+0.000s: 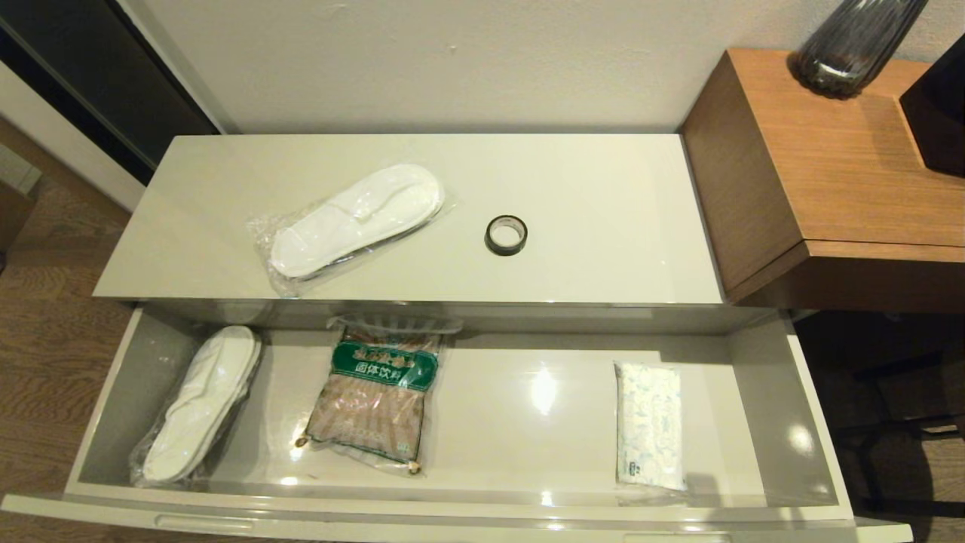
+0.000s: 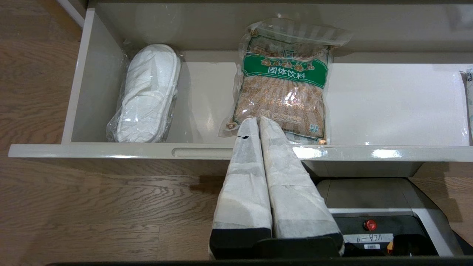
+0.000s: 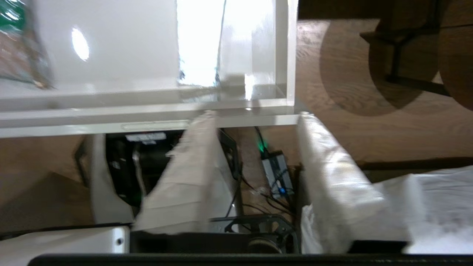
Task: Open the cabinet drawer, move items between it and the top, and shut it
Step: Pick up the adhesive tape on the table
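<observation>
Currently: glossy cream-white cabinet drawer open | bagged white slippers at 10 o'clock, black tape roll central on cream top surface | white soft packet inside at 4 o'clock | left end effector together, right end effector apart, both at drawer front | transfers, closing apparently remain

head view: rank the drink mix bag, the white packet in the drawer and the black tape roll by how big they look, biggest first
1. drink mix bag, clearly largest.
2. white packet, narrower and shorter.
3. black tape roll, by far the smallest; it sits farther from the camera on the top, but the gap is too big to change the order.
</observation>
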Tool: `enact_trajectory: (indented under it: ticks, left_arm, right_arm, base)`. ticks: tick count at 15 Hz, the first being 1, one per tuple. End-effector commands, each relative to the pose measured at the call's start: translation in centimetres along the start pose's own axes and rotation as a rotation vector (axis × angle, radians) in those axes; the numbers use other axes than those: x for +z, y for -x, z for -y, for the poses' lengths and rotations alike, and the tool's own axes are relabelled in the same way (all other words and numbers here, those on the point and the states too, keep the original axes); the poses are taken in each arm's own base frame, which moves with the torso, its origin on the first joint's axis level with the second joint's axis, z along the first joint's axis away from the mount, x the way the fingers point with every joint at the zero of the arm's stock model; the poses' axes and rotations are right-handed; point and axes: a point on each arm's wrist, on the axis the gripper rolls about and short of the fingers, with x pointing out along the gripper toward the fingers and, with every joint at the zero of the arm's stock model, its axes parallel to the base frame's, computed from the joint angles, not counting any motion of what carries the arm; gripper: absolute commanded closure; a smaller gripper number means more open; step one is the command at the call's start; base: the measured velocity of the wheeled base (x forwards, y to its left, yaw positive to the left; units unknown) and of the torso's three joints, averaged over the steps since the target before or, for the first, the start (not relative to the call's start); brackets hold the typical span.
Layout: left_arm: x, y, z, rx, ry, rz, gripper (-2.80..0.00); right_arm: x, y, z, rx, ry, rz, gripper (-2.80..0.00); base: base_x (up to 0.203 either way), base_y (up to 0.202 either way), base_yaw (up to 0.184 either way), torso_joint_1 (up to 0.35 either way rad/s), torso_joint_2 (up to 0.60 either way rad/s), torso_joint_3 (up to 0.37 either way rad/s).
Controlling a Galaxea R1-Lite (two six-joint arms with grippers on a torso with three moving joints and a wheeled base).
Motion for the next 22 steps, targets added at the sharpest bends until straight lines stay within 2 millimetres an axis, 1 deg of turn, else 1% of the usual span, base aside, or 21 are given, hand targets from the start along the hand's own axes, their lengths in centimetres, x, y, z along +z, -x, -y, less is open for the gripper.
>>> enact_trajectory:
  ticks: [1,4,5,6,8,9,11,12,13,15,16,17,19,20,22]
  left_arm:
    - [0.0,0.0,0.0,0.000,0.001,0.000,0.00]
    - [0.0,0.0,0.0,0.000,0.001,-0.001,0.00]
    - [0.0,0.0,0.0,0.000,0.001,0.000,0.00]
    - [0.0,0.0,0.0,0.000,0.001,0.000,0.00]
    - [0.0,0.0,0.0,0.000,0.001,0.000,0.00]
    - [0.0,0.0,0.0,0.000,0.001,0.000,0.00]
    - [0.0,0.0,0.0,0.000,0.001,0.000,0.00]
    - [0.0,0.0,0.0,0.000,0.001,0.000,0.00]
    - [0.0,0.0,0.0,0.000,0.001,-0.001,0.00]
    - [0.0,0.0,0.0,0.000,0.001,0.000,0.00]
    - [0.0,0.0,0.0,0.000,0.001,0.000,0.00]
    - [0.0,0.0,0.0,0.000,0.001,0.000,0.00]
    - [0.0,0.0,0.0,0.000,0.001,0.000,0.00]
    - [0.0,0.0,0.0,0.000,0.001,0.000,0.00]
    - [0.0,0.0,0.0,0.000,0.001,0.000,0.00]
  right_arm:
    - [0.7,3.8,2.1,0.034,-0.080,0.066,0.00]
    - [1.0,7.9,4.1,0.062,-0.216,0.053,0.00]
    - [0.8,9.2,4.3,0.077,-0.278,0.043,0.00]
    - [0.5,10.5,4.2,0.100,-0.344,0.047,0.00]
    - [-0.3,12.5,3.0,0.110,-0.425,0.080,0.00]
    - [-1.0,13.4,2.3,0.116,-0.423,0.107,0.00]
    - [-3.8,15.4,0.3,0.097,-0.377,0.190,0.00]
    - [-5.9,16.0,-0.4,0.102,-0.343,0.213,0.00]
    - [-7.4,15.4,-0.7,0.095,-0.316,0.180,0.00]
    - [-9.4,13.3,0.3,0.026,-0.309,0.072,0.00]
    - [-10.5,12.8,0.8,0.006,-0.309,0.050,0.00]
    - [-11.2,12.4,1.0,-0.005,-0.310,0.030,0.00]
    - [-11.7,11.6,1.1,-0.014,-0.313,-0.007,0.00]
    - [-11.6,11.4,1.1,-0.018,-0.318,-0.024,0.00]
    - [-11.6,11.4,1.1,-0.017,-0.319,-0.023,0.00]
  base:
    - [0.000,0.000,0.000,0.000,0.00,0.000]
    - [0.000,0.000,0.000,0.000,0.00,0.000]
    - [0.000,0.000,0.000,0.000,0.00,0.000]
    - [0.000,0.000,0.000,0.000,0.00,0.000]
    - [0.000,0.000,0.000,0.000,0.00,0.000]
    - [0.000,0.000,0.000,0.000,0.00,0.000]
    - [0.000,0.000,0.000,0.000,0.00,0.000]
    - [0.000,0.000,0.000,0.000,0.00,0.000]
    - [0.000,0.000,0.000,0.000,0.00,0.000]
    - [0.000,0.000,0.000,0.000,0.00,0.000]
    - [0.000,0.000,0.000,0.000,0.00,0.000]
    - [0.000,0.000,0.000,0.000,0.00,0.000]
    - [0.000,0.000,0.000,0.000,0.00,0.000]
    - [0.000,0.000,0.000,0.000,0.00,0.000]
    - [0.000,0.000,0.000,0.000,0.00,0.000]
